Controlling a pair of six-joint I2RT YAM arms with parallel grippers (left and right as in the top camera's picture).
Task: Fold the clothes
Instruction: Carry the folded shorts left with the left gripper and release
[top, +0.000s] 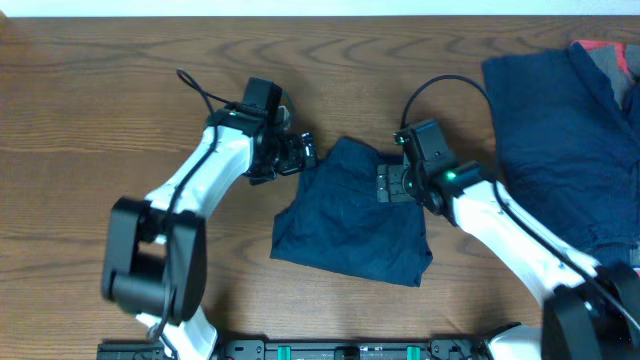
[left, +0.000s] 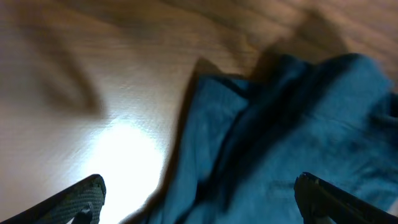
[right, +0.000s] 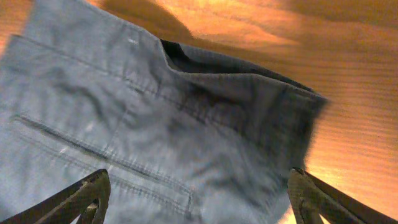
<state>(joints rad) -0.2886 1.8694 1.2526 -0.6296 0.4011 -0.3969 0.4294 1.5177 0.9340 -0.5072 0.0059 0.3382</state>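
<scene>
Starting at the near edge of the table (top: 80, 120), two white arms rise from their bases and reach inward toward the centre. Between them lies one navy garment (top: 350, 225), wrinkled and gathered into a rough rectangle flat on the wood, narrower at its far end than at its near end.

The left gripper (top: 303, 152) is at the garment's far left corner, just beside the cloth edge. The left wrist view shows its fingers (left: 87, 193) spread wide with nothing pinched. Bare wood lies under one finger and blue cloth under the other. Contact with the cloth cannot be determined.

The right gripper (top: 386, 185) is over the garment's far right corner. The right wrist view shows its fingers (right: 93, 190) likewise spread wide, with nothing clamped. Below them the cloth shows stitched seams and a folded edge, with wood beyond. Whether the tips touch the fabric cannot be determined.

Further back and along the right side, a pile of navy clothes (top: 560, 130) lies loosely spread, apart from the centre garment. A red and grey item (top: 612, 55) sits at its far corner.
</scene>
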